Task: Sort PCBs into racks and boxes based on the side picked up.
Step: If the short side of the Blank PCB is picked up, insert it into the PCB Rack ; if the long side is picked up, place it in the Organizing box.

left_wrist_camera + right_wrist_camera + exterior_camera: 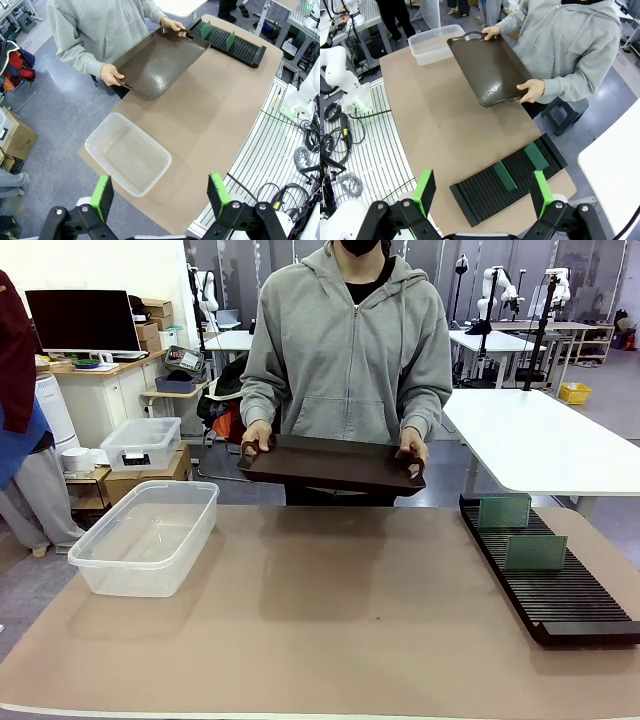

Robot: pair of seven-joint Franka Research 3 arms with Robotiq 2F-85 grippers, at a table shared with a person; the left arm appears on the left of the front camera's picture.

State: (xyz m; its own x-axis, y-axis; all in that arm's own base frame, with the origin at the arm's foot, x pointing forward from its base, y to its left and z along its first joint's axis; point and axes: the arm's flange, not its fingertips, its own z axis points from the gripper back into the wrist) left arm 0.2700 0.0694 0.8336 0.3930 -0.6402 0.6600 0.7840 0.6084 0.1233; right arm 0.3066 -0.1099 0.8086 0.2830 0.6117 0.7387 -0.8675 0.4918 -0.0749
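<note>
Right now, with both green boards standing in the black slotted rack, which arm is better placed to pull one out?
Right, probably. The black slotted rack lies on the robot's right side, and the two green boards sit just beyond the open right pincer. The left pincer hangs over the clear plastic tub.

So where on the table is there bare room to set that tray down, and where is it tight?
The widest bare stretch of table lies between the clear tub on the robot's left and the black rack on its right, below the tray held in the person's hands. The tub's inside looks bare too. It is crowded on the rack, where two PCBs stand in slots.
</note>
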